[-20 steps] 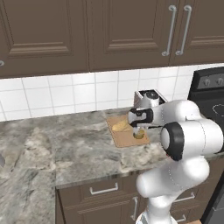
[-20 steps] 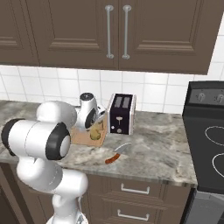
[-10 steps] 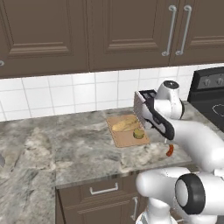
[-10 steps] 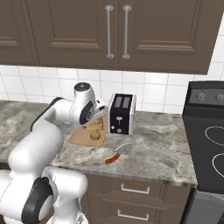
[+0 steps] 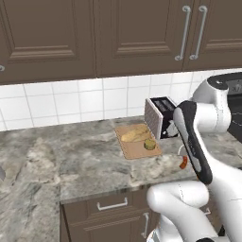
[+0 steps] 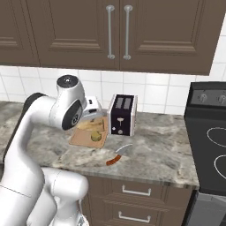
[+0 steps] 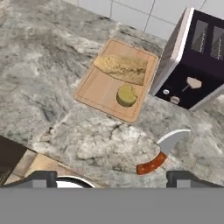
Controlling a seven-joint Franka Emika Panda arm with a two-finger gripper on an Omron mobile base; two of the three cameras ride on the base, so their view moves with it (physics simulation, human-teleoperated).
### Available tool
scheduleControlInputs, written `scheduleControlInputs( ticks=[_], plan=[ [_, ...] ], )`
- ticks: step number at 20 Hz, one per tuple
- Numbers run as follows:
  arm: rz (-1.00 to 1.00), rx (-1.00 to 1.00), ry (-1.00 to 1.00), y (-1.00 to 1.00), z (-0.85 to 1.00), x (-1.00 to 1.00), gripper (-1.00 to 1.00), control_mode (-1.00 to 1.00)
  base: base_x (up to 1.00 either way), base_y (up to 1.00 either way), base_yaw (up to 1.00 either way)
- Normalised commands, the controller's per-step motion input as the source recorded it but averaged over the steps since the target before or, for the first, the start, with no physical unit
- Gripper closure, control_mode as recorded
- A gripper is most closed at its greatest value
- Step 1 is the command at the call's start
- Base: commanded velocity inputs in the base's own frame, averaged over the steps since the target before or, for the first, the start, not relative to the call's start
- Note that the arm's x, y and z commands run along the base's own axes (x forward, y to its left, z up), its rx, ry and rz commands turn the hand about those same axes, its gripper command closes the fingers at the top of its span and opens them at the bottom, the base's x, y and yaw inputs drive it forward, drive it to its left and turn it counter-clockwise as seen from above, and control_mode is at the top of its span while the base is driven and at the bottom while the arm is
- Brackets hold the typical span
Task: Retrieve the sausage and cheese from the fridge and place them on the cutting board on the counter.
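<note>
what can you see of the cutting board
The cutting board is a thin, flat, light tan wooden rectangle with rounded corners and a slightly raised rim. It lies flat on the counter, close beside the toaster; whether they touch is unclear. A pale, elongated bread-like piece lies across its far end, and a small round yellowish-green chunk sits nearer the toaster side. The rest of its surface is bare.

On the counter (image 7: 52, 83) lies the cutting board (image 7: 98, 89), the toaster (image 7: 192, 65) just to its right. The cheese (image 7: 127, 95) sits on the board in front of a bread loaf (image 7: 121, 68). A knife (image 7: 162, 153) lies before the toaster.
</note>
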Motion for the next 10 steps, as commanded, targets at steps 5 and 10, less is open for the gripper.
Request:
scheduleControlInputs(
  ticks=[5, 10],
  plan=[
    [-0.27, 0.23, 0.00, 0.00, 1.00, -0.90, -1.00, -1.00, 0.00, 0.00, 0.00],
    [-0.09, 0.05, -0.08, 0.00, 0.91, -0.52, -1.00, -1.00, 0.00, 0.00, 0.00]
  ],
)
